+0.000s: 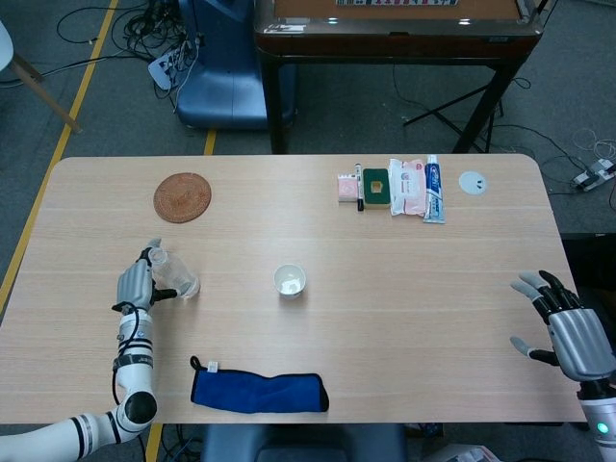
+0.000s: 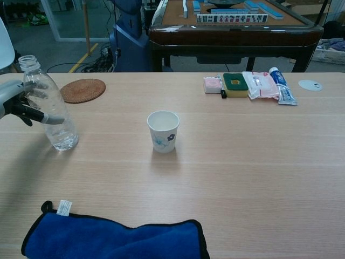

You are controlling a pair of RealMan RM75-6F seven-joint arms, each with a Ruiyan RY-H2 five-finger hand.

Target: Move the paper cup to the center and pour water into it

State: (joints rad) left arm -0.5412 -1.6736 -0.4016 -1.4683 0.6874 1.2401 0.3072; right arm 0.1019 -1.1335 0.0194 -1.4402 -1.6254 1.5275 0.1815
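Nearby, blue cloth [image 2: 113, 238] before paper cup [image 2: 163, 131], apart.

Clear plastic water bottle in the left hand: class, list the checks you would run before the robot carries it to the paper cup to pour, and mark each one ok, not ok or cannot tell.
1. Left hand grips the clear plastic water bottle: ok, fingers wrap its body.
2. Bottle cap is off: ok, the neck shows open.
3. Bottle holds water: ok, some sits near the bottom.
4. Bottle is lifted off the wooden table: cannot tell, it tilts and its base looks close to the surface.
5. White paper cup stands upright, mouth open: ok.
6. Path from bottle to cup is free: ok; the blue cloth lies nearer the robot, the round woven coaster farther back.
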